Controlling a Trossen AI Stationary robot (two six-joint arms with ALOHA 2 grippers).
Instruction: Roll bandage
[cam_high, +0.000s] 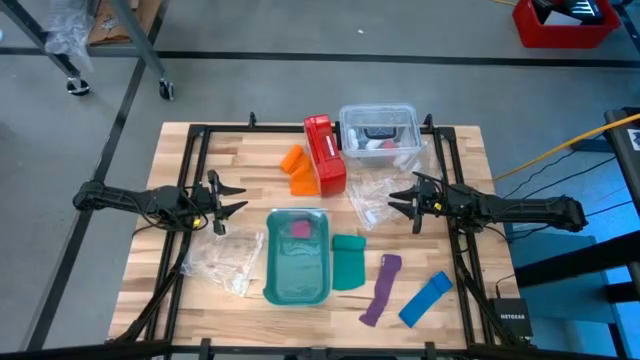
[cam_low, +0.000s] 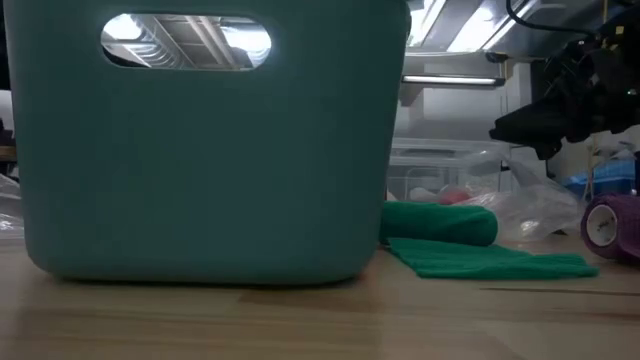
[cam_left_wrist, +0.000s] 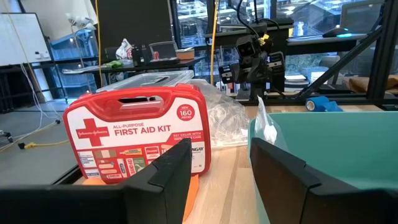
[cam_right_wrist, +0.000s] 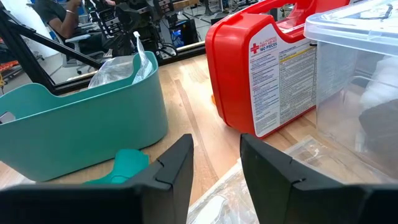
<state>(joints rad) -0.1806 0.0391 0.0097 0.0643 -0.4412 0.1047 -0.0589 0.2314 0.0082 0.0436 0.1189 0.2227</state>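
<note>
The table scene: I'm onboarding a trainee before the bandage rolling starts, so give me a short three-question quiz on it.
1. True or false: the left claw is shut on the orange bandage.
2. The orange bandage lies right beside which object? A) the red first aid kit B) the blue strip C) the purple strip
3. Fill in: the green bandage lies on the table just to the right of the teal ____.

Key:
1. False; both the left claw and the right claw are open and hold nothing.
2. A
3. bin
</note>
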